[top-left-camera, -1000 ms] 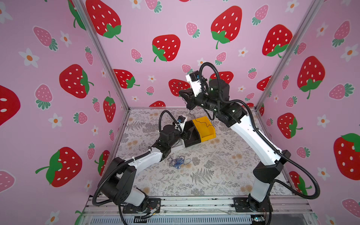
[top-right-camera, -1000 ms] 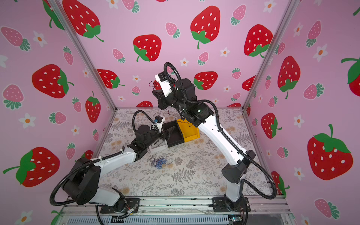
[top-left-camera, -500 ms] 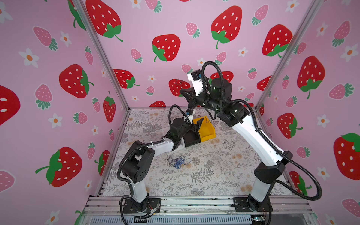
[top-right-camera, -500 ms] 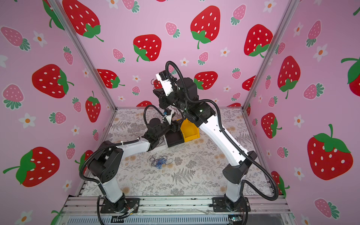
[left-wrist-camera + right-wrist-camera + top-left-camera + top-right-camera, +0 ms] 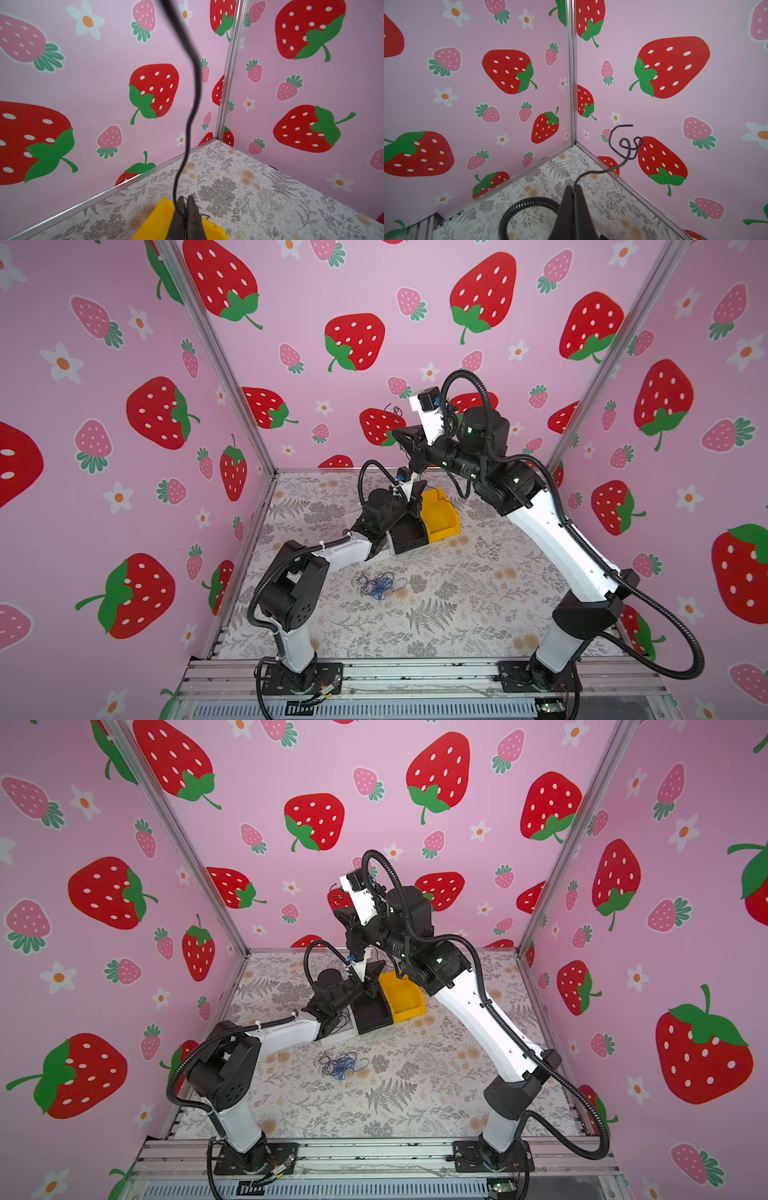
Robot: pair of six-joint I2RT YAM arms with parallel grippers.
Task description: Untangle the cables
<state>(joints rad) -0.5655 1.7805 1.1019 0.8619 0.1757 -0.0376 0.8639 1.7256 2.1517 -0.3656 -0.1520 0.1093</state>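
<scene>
A black cable (image 5: 193,83) runs up from my left gripper (image 5: 186,199), whose fingers are shut on it above the yellow bin (image 5: 158,220). Higher up, my right gripper (image 5: 574,188) is shut on the same cable, and the free end (image 5: 627,145) curls beyond its tips. In both top views the right gripper (image 5: 398,432) (image 5: 338,912) is raised near the back wall, with the left gripper (image 5: 417,489) (image 5: 376,969) just below it. A tangle of black and blue cables (image 5: 380,583) (image 5: 340,1065) lies on the floral table, away from both grippers.
A yellow bin (image 5: 440,514) (image 5: 403,996) and a black bin (image 5: 409,533) (image 5: 372,1015) stand side by side under the left wrist. Pink strawberry walls enclose the table on three sides. The left arm's ribbed hose (image 5: 517,207) loops below the right gripper.
My left gripper has reached up toward the back and closed on the hanging black cable. The left elbow has swung inward to the right. The right gripper rose slightly, still shut.
</scene>
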